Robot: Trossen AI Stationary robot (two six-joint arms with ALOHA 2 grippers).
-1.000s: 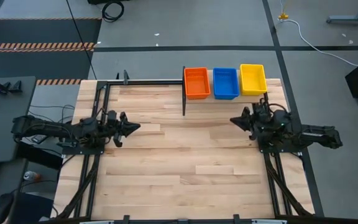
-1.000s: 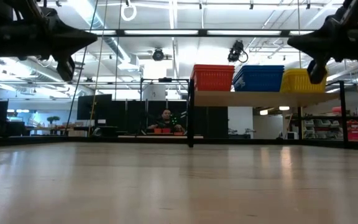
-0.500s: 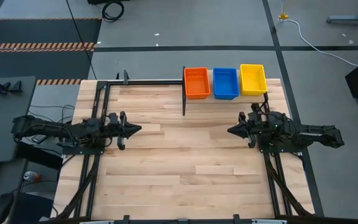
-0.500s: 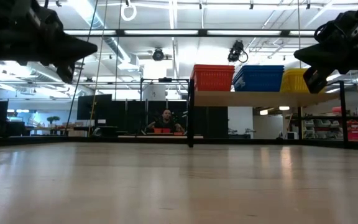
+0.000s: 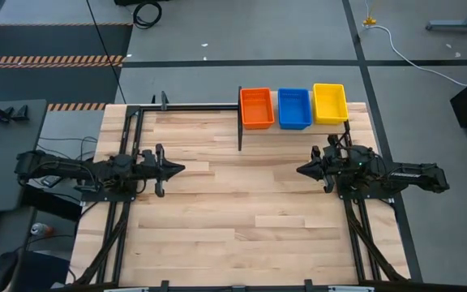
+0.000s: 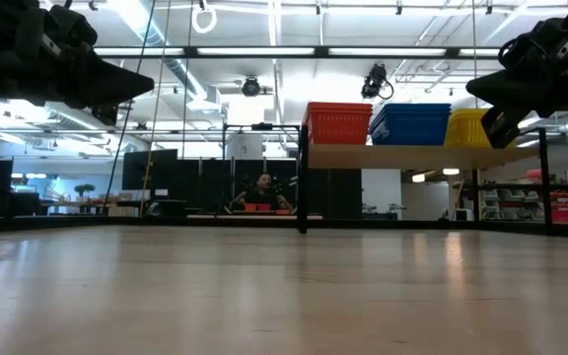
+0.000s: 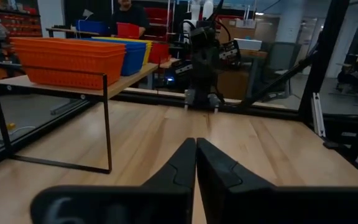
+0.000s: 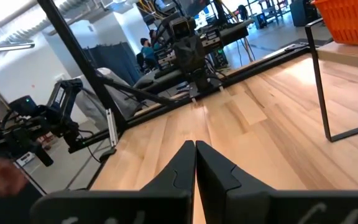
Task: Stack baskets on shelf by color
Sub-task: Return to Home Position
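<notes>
My right gripper (image 5: 302, 170) has swung away from the shelf (image 6: 402, 156) in the last second and now faces the left gripper (image 5: 177, 169) across the bench (image 5: 233, 211). Both sets of fingers are pressed together and hold nothing. The orange stack (image 5: 256, 108), blue stack (image 5: 293, 108) and yellow stack (image 5: 330, 103) sit side by side on the shelf. I judge the sorting finished, with only parking left.

No word, label, brand, number or sign can be read in any of the views. The only candidates are a few pale marks on the dark bodies of the grippers, at the lower left of the left wrist view and along the bottom edge of the right wrist view. They are too blurred to tell whether they are letters or figures.
</notes>
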